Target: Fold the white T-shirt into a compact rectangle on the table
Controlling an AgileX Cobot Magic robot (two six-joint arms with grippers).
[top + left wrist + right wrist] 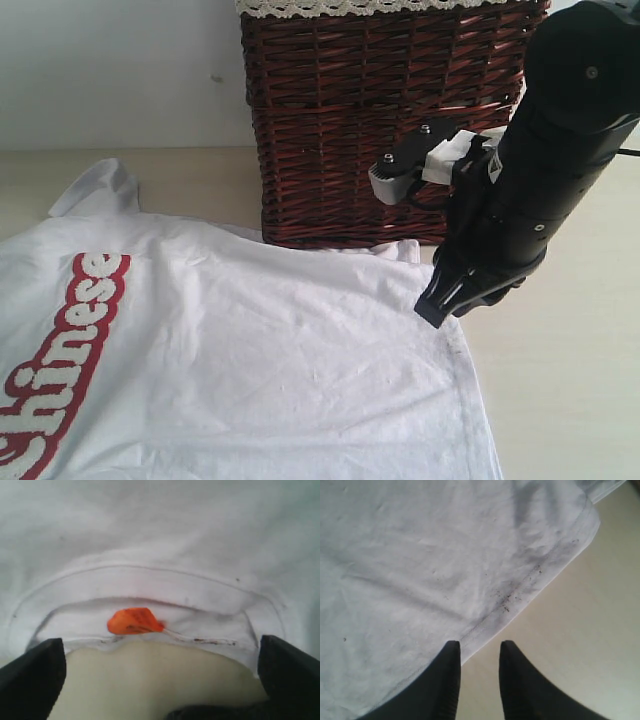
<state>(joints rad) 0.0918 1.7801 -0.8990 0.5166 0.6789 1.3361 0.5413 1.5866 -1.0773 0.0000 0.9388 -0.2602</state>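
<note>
Well above the white T-shirt's edge, right fingers [440, 680] hover part-open (left fingers [35, 675] wide).

The white T-shirt [250, 350] runs off the exterior view's left and bottom edges, which cuts its red-edged lettering [60, 350] short. The right arm [560, 130] hides part of the wicker basket [340, 130], whose top is cropped. The print on the orange neck tag [132, 621] is too blurred to read.
</note>
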